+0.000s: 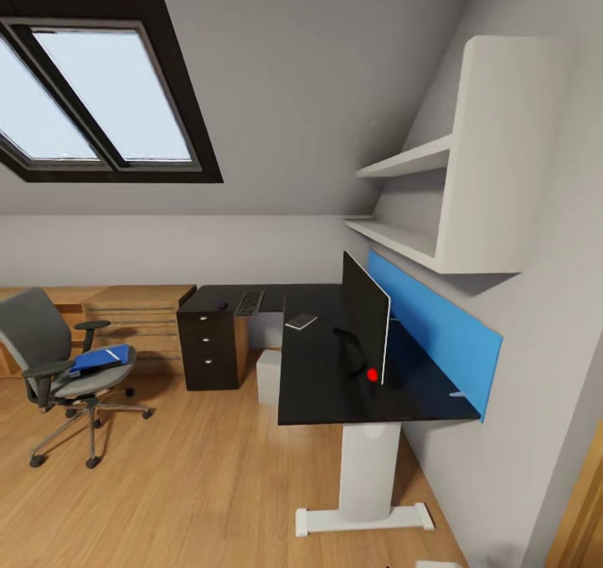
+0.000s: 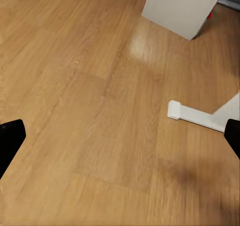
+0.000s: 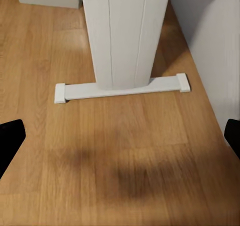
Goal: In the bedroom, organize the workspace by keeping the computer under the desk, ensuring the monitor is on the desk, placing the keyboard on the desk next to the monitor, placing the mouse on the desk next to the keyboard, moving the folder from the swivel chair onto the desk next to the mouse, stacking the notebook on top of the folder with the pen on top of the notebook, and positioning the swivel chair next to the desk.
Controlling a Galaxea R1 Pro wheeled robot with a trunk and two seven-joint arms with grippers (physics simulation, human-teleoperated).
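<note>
The black desk [image 1: 318, 384] carries the wide monitor [image 1: 366, 317], edge-on, with its red dot toward me. Farther back lie the pale notebook [image 1: 301, 322], the keyboard [image 1: 249, 302] and the small black mouse [image 1: 223, 306]. The grey computer [image 1: 268, 375] stands on the floor under the desk and is also in the left wrist view [image 2: 182, 8]. On the left, the swivel chair [image 1: 50, 358] holds the blue folder [image 1: 100, 357]. A pale sliver [image 1: 456, 395] on the folder may be the pen. My left gripper [image 2: 120, 141] and right gripper [image 3: 120, 136] hang open over the wooden floor, holding nothing.
The desk's white leg [image 3: 125, 31] and its foot bar [image 3: 122, 88] stand close ahead of the right gripper. A blue wall panel [image 1: 435, 325] and white shelves [image 1: 469, 166] sit above the desk. A wooden drawer cabinet [image 1: 138, 317] lines the back wall.
</note>
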